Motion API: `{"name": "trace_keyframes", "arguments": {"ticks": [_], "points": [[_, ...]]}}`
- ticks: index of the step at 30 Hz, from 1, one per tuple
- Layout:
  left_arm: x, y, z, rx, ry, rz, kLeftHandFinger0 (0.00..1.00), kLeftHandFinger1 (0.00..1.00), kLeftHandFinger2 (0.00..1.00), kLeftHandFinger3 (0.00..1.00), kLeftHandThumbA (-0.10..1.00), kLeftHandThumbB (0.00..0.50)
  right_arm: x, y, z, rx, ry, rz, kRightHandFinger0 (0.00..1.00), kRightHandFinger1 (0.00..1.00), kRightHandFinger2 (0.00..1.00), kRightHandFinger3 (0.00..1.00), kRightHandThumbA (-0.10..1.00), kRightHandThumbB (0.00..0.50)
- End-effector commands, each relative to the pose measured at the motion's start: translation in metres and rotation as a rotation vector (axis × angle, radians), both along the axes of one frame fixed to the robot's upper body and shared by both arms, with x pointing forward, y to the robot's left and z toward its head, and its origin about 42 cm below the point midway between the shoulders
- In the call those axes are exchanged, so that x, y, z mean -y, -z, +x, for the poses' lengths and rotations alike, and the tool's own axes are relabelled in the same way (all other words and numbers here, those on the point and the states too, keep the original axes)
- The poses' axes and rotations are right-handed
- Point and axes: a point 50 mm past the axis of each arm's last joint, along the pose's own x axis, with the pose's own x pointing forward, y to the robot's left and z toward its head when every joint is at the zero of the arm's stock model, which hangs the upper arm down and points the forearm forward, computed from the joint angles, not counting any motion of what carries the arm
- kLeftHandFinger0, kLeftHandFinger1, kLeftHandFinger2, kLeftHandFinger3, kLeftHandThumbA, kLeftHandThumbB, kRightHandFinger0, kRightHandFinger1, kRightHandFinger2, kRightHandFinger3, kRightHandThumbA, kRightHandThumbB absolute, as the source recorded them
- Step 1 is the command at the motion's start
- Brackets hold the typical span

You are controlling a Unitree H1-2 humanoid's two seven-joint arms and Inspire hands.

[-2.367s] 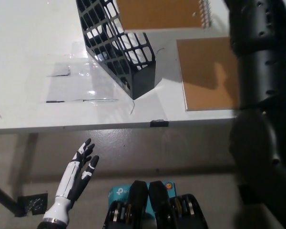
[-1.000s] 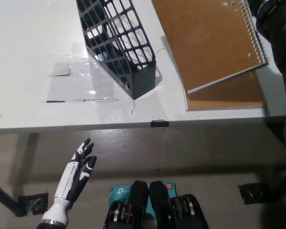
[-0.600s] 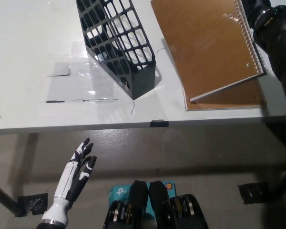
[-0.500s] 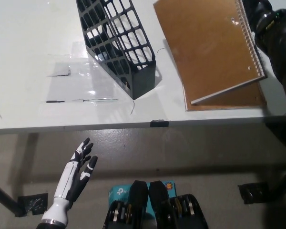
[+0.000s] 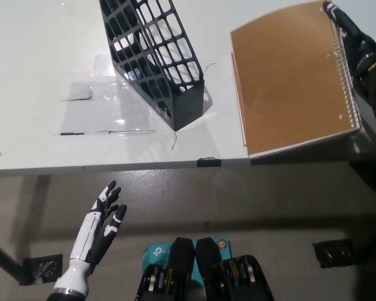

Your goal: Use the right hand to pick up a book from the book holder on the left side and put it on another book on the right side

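Placing step: notebook [image 5: 291,78] is still tilted above the second book on worktop [image 5: 37,75], beside empty holder [image 5: 153,53]. Right hand [image 5: 354,41] at spiral edge, grip indiscernible; next, release. Left hand [image 5: 103,219] idle, spread.

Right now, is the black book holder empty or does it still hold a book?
Empty as far as visible: only white table shows through the book holder mesh.

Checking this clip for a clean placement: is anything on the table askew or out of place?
Yes. The top notebook is still tilted above the book beneath, of which only a sliver shows at its left edge. Its lower left corner reaches the table edge. The book holder stands empty. The right hand is at the spiral edge; the left hand rests in front of the table.
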Motion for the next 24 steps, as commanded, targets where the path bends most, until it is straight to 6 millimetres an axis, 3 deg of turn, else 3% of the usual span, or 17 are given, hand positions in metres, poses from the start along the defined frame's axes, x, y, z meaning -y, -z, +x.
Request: {"name": "trace_keyframes", "arguments": {"ticks": [1,2,4,5,8,16,17,18,19,20,21,24], "points": [[0.000,-0.009,0.000,0.046,-0.022,-0.011,0.98,1.00,1.00,1.00,0.87,0.128,0.017,-0.040,0.007,0.130,0.089,-0.027,0.00,0.17,0.89,1.00,-0.10,0.034],[0.000,-0.009,0.000,0.048,-0.023,-0.007,0.98,1.00,1.00,1.00,0.87,0.128,0.016,-0.040,0.007,0.127,0.084,-0.027,0.00,0.16,0.86,1.00,-0.10,0.006],[0.000,-0.009,0.000,0.049,-0.022,-0.005,0.97,1.00,1.00,1.00,0.87,0.125,0.015,-0.040,0.007,0.125,0.086,-0.024,0.00,0.16,0.85,1.00,-0.10,0.002],[0.000,-0.009,0.000,0.051,-0.019,-0.005,0.97,1.00,1.00,1.00,0.87,0.124,0.013,-0.040,0.007,0.129,0.094,-0.024,0.00,0.17,0.86,1.00,-0.10,0.047],[0.002,-0.009,0.001,0.055,-0.012,-0.005,0.95,1.00,1.00,1.00,0.87,0.128,0.013,-0.042,0.008,0.144,0.106,-0.041,0.00,0.17,0.83,1.00,-0.10,0.082],[0.001,-0.009,-0.001,0.052,-0.008,-0.013,0.96,1.00,1.00,1.00,0.88,0.147,0.009,-0.056,0.010,0.144,0.132,0.032,0.00,0.04,0.62,1.00,-0.10,0.107],[0.002,-0.009,-0.001,0.048,-0.011,-0.012,0.97,1.00,1.00,1.00,0.88,0.139,0.008,-0.059,0.011,0.158,0.152,0.039,0.00,0.02,0.60,1.00,-0.10,0.141],[0.002,-0.009,-0.001,0.048,-0.011,-0.013,0.97,1.00,1.00,1.00,0.88,0.138,0.008,-0.062,0.011,0.171,0.173,0.039,0.00,0.07,0.62,1.00,-0.10,0.185],[0.002,-0.009,-0.001,0.048,-0.011,-0.013,0.97,1.00,1.00,1.00,0.88,0.137,0.008,-0.064,0.011,0.208,0.146,0.014,0.42,0.57,1.00,1.00,0.14,0.269],[0.002,-0.010,0.000,0.051,-0.010,-0.014,0.97,1.00,1.00,1.00,0.88,0.137,0.008,-0.067,0.012,0.226,0.135,0.002,0.53,0.73,1.00,1.00,0.17,0.242],[0.002,-0.010,0.000,0.051,-0.012,-0.017,0.97,1.00,1.00,1.00,0.88,0.153,0.006,-0.071,0.012,0.283,0.055,-0.050,1.00,1.00,1.00,1.00,0.49,0.293],[0.002,-0.011,0.000,0.061,-0.010,-0.017,0.96,1.00,1.00,1.00,0.89,0.159,0.004,-0.078,0.012,0.340,0.011,-0.085,1.00,1.00,1.00,1.00,0.63,0.364]]}}
